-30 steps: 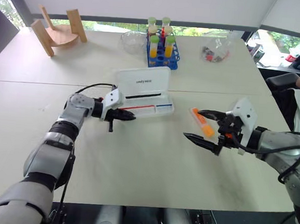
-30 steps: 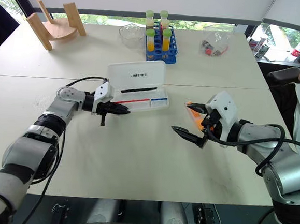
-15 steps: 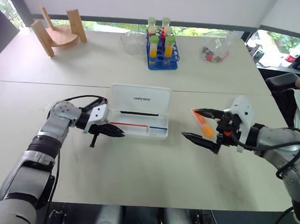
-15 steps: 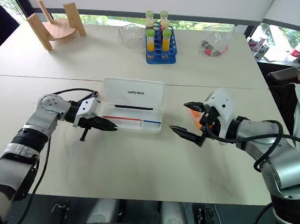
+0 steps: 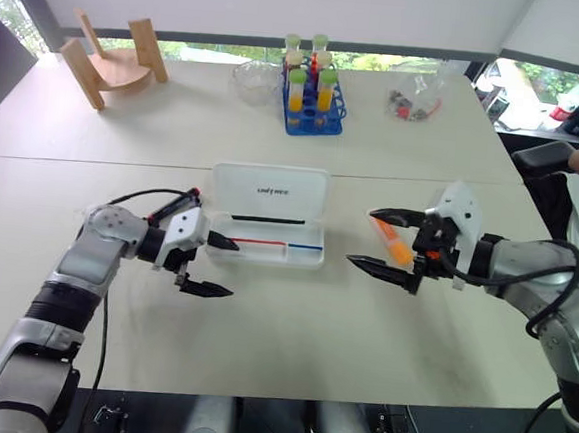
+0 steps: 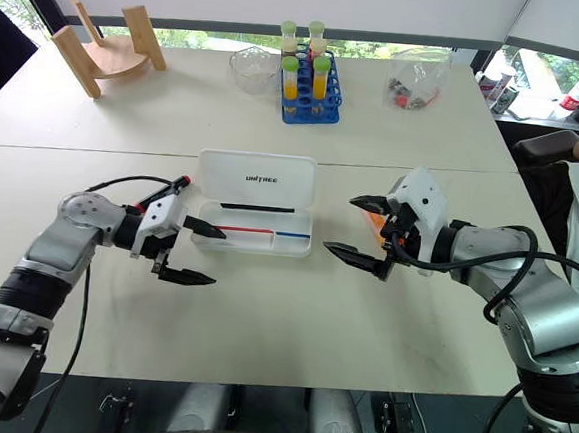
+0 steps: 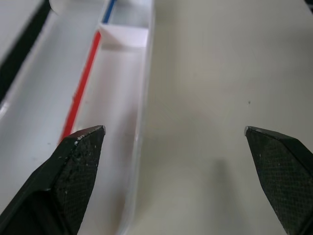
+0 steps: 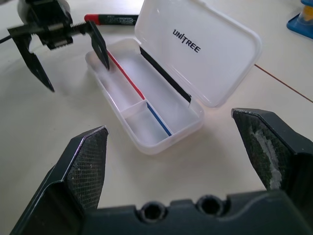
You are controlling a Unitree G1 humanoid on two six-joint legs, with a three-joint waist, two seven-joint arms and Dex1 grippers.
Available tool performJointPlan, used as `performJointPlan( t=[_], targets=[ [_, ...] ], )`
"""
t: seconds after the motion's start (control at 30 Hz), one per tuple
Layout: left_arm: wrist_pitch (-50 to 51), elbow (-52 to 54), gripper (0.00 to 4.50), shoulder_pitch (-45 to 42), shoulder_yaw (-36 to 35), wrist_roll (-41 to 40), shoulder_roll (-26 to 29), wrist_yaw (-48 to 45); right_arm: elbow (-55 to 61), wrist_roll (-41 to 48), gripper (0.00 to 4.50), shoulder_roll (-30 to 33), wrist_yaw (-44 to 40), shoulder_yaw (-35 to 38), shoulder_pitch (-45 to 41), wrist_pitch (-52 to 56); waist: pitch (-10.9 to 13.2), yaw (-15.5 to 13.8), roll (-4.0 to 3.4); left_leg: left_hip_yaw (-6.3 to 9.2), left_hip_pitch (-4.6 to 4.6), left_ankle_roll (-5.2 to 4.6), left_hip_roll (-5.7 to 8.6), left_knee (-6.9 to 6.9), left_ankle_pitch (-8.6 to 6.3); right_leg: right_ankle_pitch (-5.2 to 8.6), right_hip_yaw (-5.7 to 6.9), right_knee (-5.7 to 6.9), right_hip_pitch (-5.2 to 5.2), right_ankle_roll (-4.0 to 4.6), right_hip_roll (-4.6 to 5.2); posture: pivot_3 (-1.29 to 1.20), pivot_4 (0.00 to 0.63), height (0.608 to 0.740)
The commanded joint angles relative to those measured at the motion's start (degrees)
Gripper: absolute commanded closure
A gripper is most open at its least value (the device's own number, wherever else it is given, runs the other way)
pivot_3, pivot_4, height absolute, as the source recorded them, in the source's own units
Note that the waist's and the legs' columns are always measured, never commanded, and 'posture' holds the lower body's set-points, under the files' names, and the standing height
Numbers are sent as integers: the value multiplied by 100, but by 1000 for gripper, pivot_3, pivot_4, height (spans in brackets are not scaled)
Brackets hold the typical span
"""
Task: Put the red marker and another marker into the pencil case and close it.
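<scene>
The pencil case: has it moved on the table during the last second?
Yes. The pencil case turned to lie square and slid left, away from the tube rack.

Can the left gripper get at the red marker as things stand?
Probably yes: the left gripper is open by the pencil case, and the red marker lies on bare table just behind it, nothing between.

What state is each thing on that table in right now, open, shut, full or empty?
Pencil case: lid open, tray empty.
Red marker: on the table beside the case, not in it.
Orange marker: on the table, between the right gripper's fingers, not gripped.
Left gripper: open, holding nothing.
Right gripper: open.
Tube rack: tubes upright, capped.
</scene>
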State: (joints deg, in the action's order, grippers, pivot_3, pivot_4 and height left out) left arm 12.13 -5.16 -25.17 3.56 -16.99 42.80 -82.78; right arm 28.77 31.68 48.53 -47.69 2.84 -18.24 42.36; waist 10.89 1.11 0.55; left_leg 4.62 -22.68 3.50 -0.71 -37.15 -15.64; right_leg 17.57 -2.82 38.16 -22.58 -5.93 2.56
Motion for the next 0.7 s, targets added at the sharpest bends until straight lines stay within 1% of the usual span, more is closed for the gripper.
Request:
performJointPlan(
  t=[0.03, 0.1, 0.17, 0.23, 0.3, 0.37, 0.43, 0.6, 0.7],
  targets=[
    [1005, 1177, 45, 130, -981, -727, 459, 572, 20, -10, 0, -7, -74, 21, -111, -147, 0, 1, -1, 1, 1, 0, -1, 0, 0, 0, 0, 0, 1, 0, 0, 0, 150, 740],
    [1593, 1450, 45, 272, -1457, -918, 675, 1054, -26, -23, 0, -33, -102, -33, -156, -180, -1, 4, -4, -1, 4, 0, -2, 0, 0, 0, 0, 0, 3, 0, 1, 0, 150, 740],
    [1952, 1487, 45, 441, -1848, -976, 787, 1494, -73, -37, 0, -50, -138, -82, -202, -215, -1, 8, -5, -5, 12, 0, 0, 1, 0, 0, -2, 0, 8, 0, 2, 0, 150, 740],
    [2040, 1329, 45, 623, -2119, -906, 766, 1911, -113, -33, 0, -52, -173, -113, -254, -234, -1, 6, -4, -5, 18, 0, 0, 1, 0, 0, -2, 0, 13, 0, 1, 0, 150, 740],
    [2075, 1177, 45, 780, -2213, -870, 729, 2152, -129, 57, 0, -32, -221, -96, -310, -177, -1, 2, -4, -5, 19, 0, 0, 1, 0, 0, -1, 0, 13, 0, 1, 0, 150, 740],
    [1871, 970, 45, 910, -2146, -736, 706, 2270, -111, 198, 0, 10, -314, -47, -348, -80, -1, -12, -3, -6, 18, 0, 0, 1, 0, 0, -2, 0, 13, 0, 1, 0, 150, 740],
    [1513, 499, 45, 929, -1956, -503, 630, 2369, -9, 398, 0, 173, -581, 28, -341, 1, -1, -37, -3, -5, 18, 0, 0, 1, 0, 0, -1, -2, 13, 0, 2, 0, 150, 740],
    [719, -696, 45, 527, -1393, 3, 452, 2358, 98, 667, 0, 376, -866, 83, -411, 119, 0, -40, -2, -8, 18, 0, 4, 0, 0, 0, 0, -2, 15, 1, 5, 0, 150, 740],
    [14, -1874, 45, 41, -934, 507, 214, 2473, 102, 589, 0, 346, -748, 73, -493, 60, -1, -38, -2, -8, 18, 0, 4, 0, 0, 0, 1, -1, 12, 1, 3, 0, 150, 740]
  ],
)
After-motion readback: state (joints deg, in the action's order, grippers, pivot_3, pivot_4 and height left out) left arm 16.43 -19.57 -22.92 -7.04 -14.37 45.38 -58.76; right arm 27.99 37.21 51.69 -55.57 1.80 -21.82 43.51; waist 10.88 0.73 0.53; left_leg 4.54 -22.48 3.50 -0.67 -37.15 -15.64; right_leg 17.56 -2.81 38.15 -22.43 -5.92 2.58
